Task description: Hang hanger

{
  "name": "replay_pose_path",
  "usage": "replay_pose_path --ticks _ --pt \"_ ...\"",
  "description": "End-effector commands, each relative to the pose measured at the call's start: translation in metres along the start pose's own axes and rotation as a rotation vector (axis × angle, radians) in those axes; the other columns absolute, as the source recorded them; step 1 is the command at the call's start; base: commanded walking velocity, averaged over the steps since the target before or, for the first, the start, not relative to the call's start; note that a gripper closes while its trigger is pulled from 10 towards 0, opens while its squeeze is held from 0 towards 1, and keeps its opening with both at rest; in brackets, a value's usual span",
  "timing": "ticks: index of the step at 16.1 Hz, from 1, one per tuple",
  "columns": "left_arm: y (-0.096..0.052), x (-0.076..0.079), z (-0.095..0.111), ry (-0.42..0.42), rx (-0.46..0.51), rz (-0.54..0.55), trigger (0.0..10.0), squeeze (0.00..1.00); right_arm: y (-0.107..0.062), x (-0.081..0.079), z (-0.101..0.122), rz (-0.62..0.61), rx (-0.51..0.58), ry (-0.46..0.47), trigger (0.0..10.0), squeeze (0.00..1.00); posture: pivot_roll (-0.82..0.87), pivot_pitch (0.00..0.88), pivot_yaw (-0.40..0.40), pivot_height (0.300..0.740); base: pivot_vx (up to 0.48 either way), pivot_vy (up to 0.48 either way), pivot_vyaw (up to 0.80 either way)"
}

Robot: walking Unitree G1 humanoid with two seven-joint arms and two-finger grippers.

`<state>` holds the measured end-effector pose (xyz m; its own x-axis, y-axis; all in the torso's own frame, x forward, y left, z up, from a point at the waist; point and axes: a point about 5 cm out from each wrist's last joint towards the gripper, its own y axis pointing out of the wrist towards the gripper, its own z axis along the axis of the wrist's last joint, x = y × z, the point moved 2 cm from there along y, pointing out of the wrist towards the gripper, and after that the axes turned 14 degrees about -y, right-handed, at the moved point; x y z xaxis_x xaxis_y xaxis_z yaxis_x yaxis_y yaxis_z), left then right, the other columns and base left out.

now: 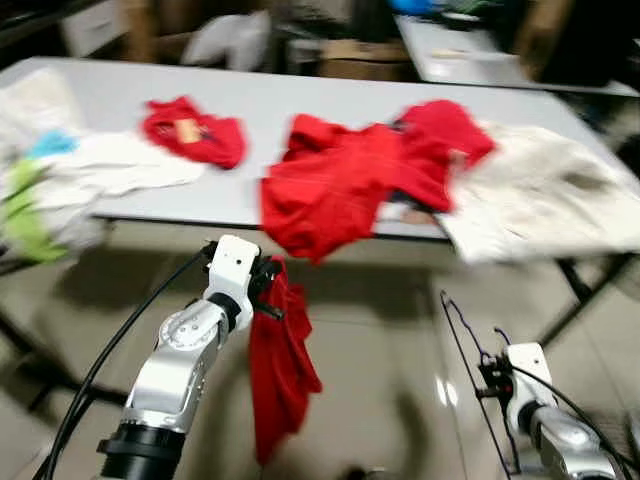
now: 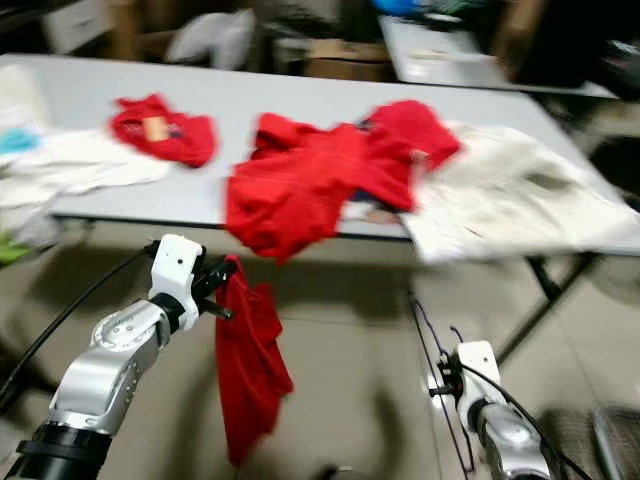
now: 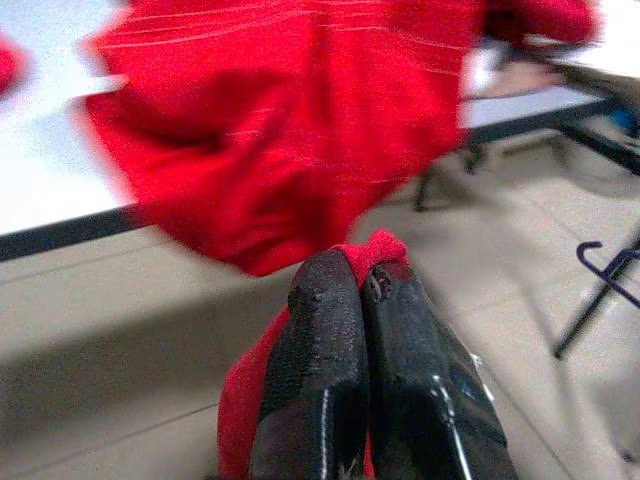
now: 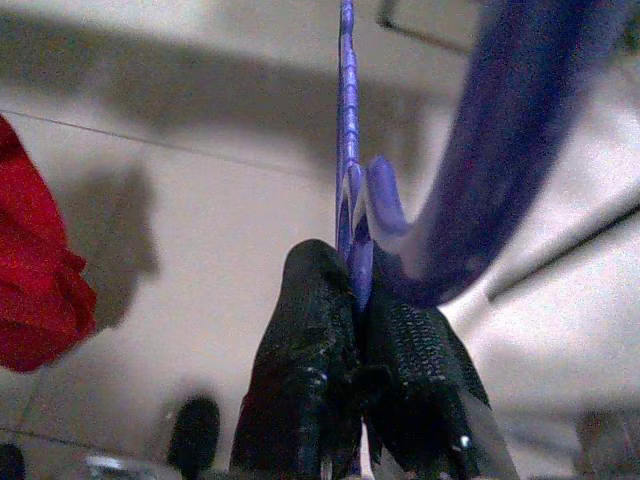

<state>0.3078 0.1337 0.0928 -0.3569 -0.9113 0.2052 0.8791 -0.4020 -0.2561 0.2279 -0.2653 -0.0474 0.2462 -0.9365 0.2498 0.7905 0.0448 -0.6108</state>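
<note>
Looking for writing, I found none I could read; a pale tag on the small red garment (image 1: 193, 131) at the far left of the grey table (image 1: 250, 100) was too blurred to make out. My left gripper (image 3: 362, 285) was pinched tight on a red cloth (image 1: 280, 370), which dangled below the table's near edge, over the floor. My right gripper (image 4: 355, 275) was clamped on the blue hanger (image 4: 346, 150), held low on my right, in front of the table and apart from it. From the head, the hanger was only a thin dark wire outline (image 1: 462, 360) rising from my right arm; the right wrist camera showed its blue colour and ribbed neck. On the table lay a big red garment (image 1: 340, 185) drooping over the edge, a cream one (image 1: 545, 195) to the right and white clothes (image 1: 110, 165) to the left.
</note>
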Motion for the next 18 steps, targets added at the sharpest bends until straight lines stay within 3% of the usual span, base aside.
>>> replay_pose_path --ticks 1,4,7,8,9,10,11,12,14,16,18 --pt "0.001 0.002 0.005 0.018 0.019 -0.017 10.0 0.0 -0.006 0.012 0.019 -0.044 0.116 -0.005 10.0 0.0 -0.12 0.0 -0.012 0.74 0.0 0.0 -0.8" --pt "0.0 0.003 0.007 0.014 0.027 -0.028 10.0 0.0 -0.015 0.02 0.046 -0.085 0.225 -0.007 10.0 0.0 -0.12 0.0 -0.002 0.74 0.0 0.0 -0.8" --pt "-0.003 0.013 0.012 -0.005 0.041 -0.109 10.0 0.0 -0.055 0.016 0.104 -0.066 0.395 -0.048 10.0 0.0 -0.15 0.0 0.028 0.74 0.0 0.0 -0.8" --pt "-0.006 0.026 0.022 0.027 0.069 -0.201 10.0 0.0 -0.098 0.004 0.158 -0.013 0.624 -0.033 10.0 0.0 -0.17 0.0 0.042 0.74 0.0 0.0 -0.8" --pt "-0.007 0.032 0.031 0.014 0.101 -0.235 10.0 0.0 -0.116 -0.002 0.185 0.002 0.737 -0.012 10.0 0.0 -0.18 0.0 0.049 0.74 0.0 0.0 -0.8" --pt "-0.005 0.035 0.041 -0.014 0.136 -0.246 10.0 0.0 -0.122 -0.002 0.199 -0.001 0.784 -0.001 10.0 0.0 -0.19 0.0 0.05 0.74 0.0 0.0 -0.8" --pt "-0.002 0.047 0.064 -0.057 0.217 -0.293 10.0 0.0 -0.133 0.0 0.227 -0.026 0.862 0.021 10.0 0.0 -0.19 0.0 0.049 0.74 0.0 0.0 -0.8" --pt "0.002 0.056 0.081 -0.071 0.272 -0.316 10.0 0.0 -0.137 0.002 0.242 -0.048 0.88 0.029 10.0 0.0 -0.19 0.0 0.047 0.74 0.0 0.0 0.0" --pt "0.016 0.066 0.114 -0.124 0.354 -0.289 10.0 0.0 -0.137 -0.004 0.252 -0.006 0.853 -0.029 10.0 0.0 -0.17 0.0 0.038 0.74 0.154 0.0 0.0" --pt "0.035 0.055 0.14 -0.127 0.386 -0.172 10.0 0.0 -0.144 -0.013 0.251 0.133 0.82 -0.156 10.0 0.0 -0.16 0.0 0.038 0.74 0.321 0.0 0.0" --pt "0.044 0.045 0.169 -0.046 0.418 -0.14 10.0 0.0 -0.15 -0.003 0.243 0.194 0.785 -0.249 10.0 0.0 -0.16 0.0 0.045 0.74 0.317 0.0 0.0"
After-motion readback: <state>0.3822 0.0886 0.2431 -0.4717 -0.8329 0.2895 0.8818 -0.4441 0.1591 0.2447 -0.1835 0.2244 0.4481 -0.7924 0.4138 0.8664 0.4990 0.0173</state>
